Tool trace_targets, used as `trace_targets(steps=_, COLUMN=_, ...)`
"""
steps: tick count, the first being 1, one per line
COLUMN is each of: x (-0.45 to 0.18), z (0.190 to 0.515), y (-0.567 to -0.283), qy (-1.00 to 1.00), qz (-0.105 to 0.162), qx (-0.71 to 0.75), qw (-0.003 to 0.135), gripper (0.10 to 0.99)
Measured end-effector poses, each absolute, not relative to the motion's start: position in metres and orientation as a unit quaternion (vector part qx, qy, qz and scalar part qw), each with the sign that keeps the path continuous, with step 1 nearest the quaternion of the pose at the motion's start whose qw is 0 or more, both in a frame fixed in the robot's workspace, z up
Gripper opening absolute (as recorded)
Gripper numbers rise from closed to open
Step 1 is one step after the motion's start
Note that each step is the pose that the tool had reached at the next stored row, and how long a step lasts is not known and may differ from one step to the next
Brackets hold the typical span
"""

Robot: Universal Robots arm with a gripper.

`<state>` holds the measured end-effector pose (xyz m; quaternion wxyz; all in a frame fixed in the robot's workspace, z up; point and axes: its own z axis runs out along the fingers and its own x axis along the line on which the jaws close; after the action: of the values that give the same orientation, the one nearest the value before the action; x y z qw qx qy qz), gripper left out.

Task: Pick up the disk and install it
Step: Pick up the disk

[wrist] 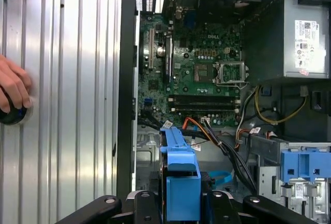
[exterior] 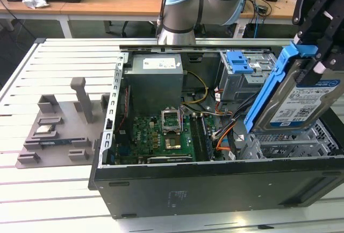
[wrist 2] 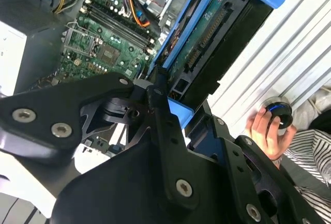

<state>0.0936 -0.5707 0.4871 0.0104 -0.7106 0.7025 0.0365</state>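
Note:
The disk (exterior: pixel 301 101) is a silver hard drive with a white-and-blue label and a blue plastic bracket around its edges. It hangs tilted above the right end of the open computer case (exterior: pixel 215 187), over a perforated metal bay (exterior: pixel 293 148). My gripper (exterior: pixel 316 63) is shut on its upper end, reaching down from the exterior view's top right. In both wrist views the black fingers clamp the blue bracket: the disk (wrist 2: pixel 217 43) and gripper (wrist 2: pixel 173 105) in the second, the disk's blue edge (wrist: pixel 181 175) and gripper (wrist: pixel 181 206) in the first.
Inside the case lie the green motherboard (exterior: pixel 161 136), the grey power supply (exterior: pixel 156 79), a blue-topped drive cage (exterior: pixel 244 71) and loose cables (exterior: pixel 226 131). A grey fixture (exterior: pixel 59 125) sits on the slatted table at the exterior view's left. A person's hand (wrist 2: pixel 266 128) rests on a round knob.

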Motion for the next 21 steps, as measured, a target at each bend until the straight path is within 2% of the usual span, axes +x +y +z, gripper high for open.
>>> trace_targets(steps=21, x=0.141, z=0.477, y=-0.567, qy=0.703, qz=0.036, qx=-0.711, qw=0.01, gripper=0.369)
